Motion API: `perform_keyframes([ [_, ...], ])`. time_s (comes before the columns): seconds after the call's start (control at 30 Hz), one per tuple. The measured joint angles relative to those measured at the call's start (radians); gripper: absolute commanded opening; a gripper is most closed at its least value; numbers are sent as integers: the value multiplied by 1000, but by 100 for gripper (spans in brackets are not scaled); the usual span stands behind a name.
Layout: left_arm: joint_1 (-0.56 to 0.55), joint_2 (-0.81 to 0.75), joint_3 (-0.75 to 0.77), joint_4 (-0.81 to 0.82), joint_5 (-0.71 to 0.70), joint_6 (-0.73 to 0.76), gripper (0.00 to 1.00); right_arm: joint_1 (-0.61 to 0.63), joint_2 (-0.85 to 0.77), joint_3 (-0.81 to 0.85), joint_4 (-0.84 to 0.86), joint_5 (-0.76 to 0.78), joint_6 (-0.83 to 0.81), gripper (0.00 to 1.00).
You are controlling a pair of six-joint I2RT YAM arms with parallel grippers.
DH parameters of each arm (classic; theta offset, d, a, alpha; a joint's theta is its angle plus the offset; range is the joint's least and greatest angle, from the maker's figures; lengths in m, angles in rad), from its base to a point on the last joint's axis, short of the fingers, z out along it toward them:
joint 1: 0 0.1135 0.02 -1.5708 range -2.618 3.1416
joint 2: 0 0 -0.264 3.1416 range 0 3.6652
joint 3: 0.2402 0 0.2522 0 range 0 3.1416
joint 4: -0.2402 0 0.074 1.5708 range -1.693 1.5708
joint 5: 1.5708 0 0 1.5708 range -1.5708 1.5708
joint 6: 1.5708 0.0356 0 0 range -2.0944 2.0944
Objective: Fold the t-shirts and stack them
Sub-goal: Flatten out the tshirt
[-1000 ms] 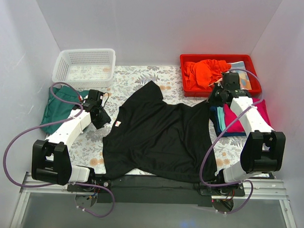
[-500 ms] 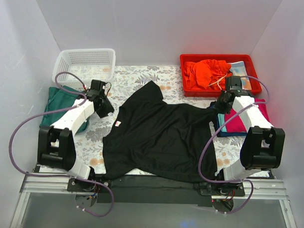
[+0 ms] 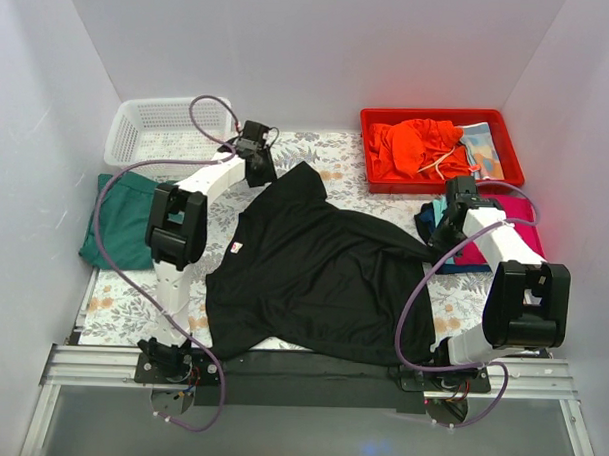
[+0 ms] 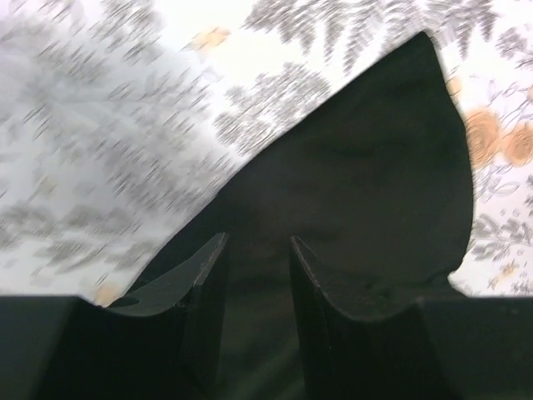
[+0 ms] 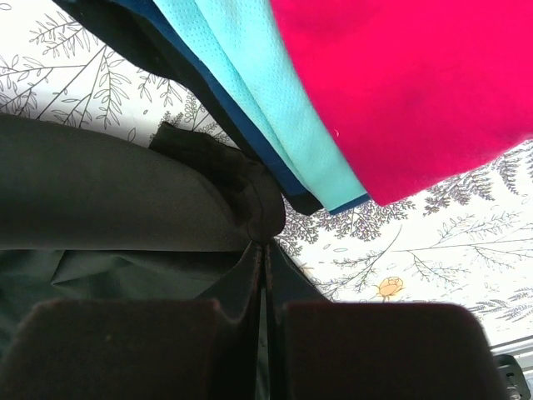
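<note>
The large black t-shirt [image 3: 323, 274] lies spread on the floral table cover. My left gripper [image 3: 260, 172] is open over its far left sleeve [image 4: 375, 175], and black cloth shows below and between the fingers [image 4: 208, 271]. My right gripper [image 3: 435, 223] is shut on a bunched bit of the black right sleeve [image 5: 250, 196], beside the folded stack. That stack has the magenta shirt [image 5: 416, 83] on top, then the teal [image 5: 258, 83] and the navy [image 5: 196, 79]; it also shows in the top view [image 3: 489, 239]. A dark-green shirt [image 3: 120, 222] lies folded at the left.
A white basket [image 3: 168, 133] stands at the back left. A red tray [image 3: 437, 148] with orange cloth stands at the back right. White walls close in the table on three sides. My left arm's cable loops over the basket.
My left arm has swung from the table's left side to the black shirt's far left sleeve. My right gripper has drawn the black sleeve nearer, from by the red tray's edge to beside the stack.
</note>
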State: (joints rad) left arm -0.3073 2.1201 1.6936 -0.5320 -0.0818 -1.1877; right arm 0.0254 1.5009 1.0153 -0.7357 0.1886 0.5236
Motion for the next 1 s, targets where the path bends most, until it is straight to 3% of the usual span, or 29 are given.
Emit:
perform_keyframes([
  [0.2,-51,193,251,15,-45,85,35,-4,-21,-24,-5,-13,0,1],
  [0.5,-64,420,493,79,-83,251,47,-5,-23,-60,-26,-47,-6,1],
  [1.0,-108,451,510,160,-30,398,47,-6,-23,-60,-26,-79,-34,1],
])
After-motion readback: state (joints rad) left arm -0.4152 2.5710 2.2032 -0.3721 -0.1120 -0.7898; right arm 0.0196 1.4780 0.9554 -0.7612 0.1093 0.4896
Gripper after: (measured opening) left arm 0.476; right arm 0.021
